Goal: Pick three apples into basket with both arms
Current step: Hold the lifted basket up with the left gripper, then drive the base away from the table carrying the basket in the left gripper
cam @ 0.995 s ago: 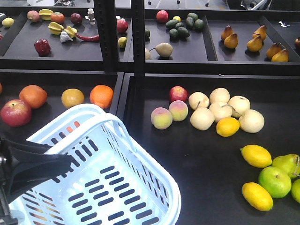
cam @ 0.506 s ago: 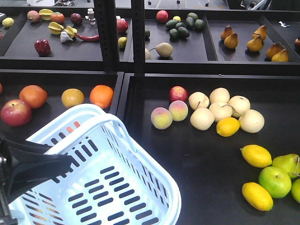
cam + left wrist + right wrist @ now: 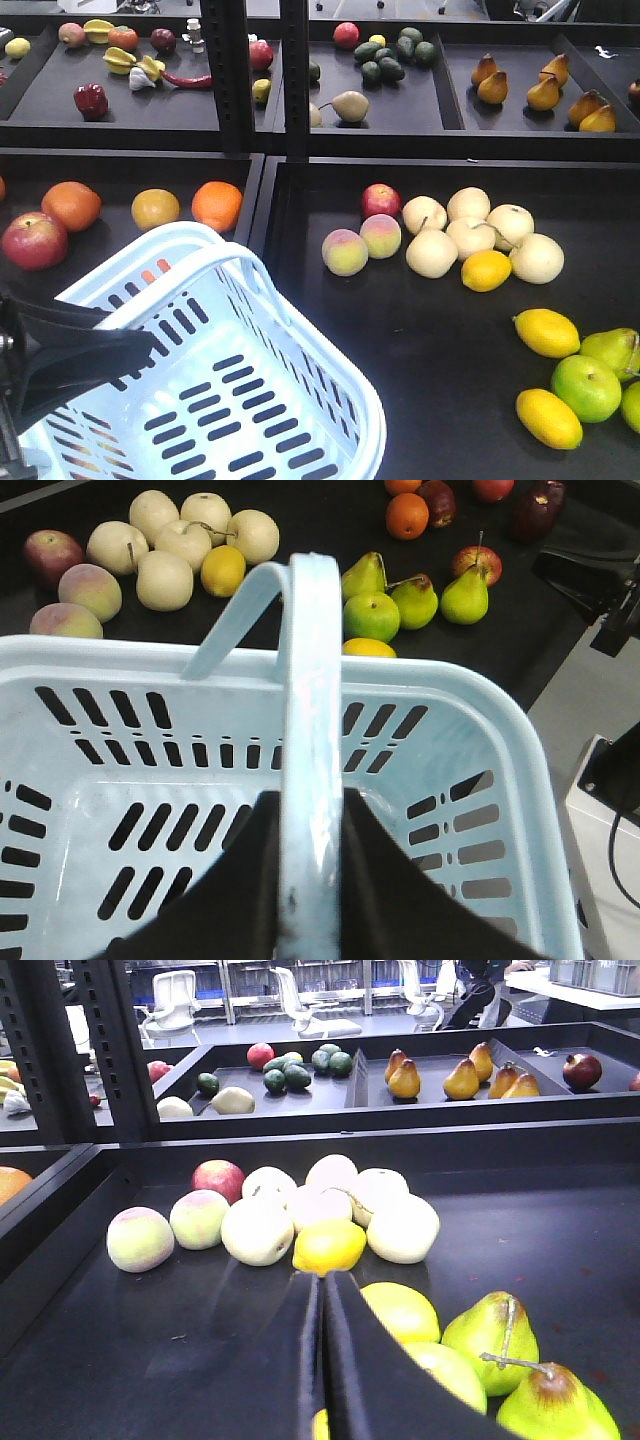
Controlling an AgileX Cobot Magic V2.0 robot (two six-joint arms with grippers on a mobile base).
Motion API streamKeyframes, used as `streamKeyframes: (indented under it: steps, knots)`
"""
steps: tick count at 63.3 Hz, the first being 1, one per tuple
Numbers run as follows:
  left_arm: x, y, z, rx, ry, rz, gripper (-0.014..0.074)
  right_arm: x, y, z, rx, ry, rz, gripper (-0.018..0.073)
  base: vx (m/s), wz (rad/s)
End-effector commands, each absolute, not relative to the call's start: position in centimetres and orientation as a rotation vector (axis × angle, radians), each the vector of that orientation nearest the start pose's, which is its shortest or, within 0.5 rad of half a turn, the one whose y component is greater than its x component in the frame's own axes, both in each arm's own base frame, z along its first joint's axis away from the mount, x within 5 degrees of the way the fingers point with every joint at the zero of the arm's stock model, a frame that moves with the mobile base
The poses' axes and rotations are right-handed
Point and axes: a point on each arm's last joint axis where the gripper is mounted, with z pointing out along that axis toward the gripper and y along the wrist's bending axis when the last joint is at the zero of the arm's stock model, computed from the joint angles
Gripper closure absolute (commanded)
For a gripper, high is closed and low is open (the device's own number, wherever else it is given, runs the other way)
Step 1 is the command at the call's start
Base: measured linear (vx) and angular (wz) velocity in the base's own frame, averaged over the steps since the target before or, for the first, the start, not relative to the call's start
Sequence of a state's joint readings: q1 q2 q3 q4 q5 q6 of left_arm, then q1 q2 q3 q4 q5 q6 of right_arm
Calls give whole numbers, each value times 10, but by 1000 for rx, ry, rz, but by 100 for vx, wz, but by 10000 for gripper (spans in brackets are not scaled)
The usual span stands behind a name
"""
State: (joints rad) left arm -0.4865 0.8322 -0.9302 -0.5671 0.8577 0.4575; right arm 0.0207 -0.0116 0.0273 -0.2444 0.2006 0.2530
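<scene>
Beyond the pressed-together right claw lies 1 apple; left claw pinches the basket handle.

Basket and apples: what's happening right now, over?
Left gripper shut on basket handle; right gripper shut, empty. Basket shows no apples yet. Red apple sits behind a peach and pale pears.

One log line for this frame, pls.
left gripper: shut on basket handle | right gripper: shut, empty, near lemon | basket: no apple seen inside | apples: on trays
</scene>
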Motion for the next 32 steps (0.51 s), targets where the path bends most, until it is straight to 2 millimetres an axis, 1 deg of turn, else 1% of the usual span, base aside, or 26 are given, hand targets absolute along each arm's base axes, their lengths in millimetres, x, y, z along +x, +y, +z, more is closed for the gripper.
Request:
streamKeyframes:
  steps: [1, 32]
  knots:
    - [115, -103, 398, 744, 1916, -735, 603, 56, -2, 189, 5, 1625, -14, 564, 0, 0]
    - [115, -103, 398, 744, 1916, -735, 603, 56, -2, 189, 5, 1625, -14, 564, -2, 3]
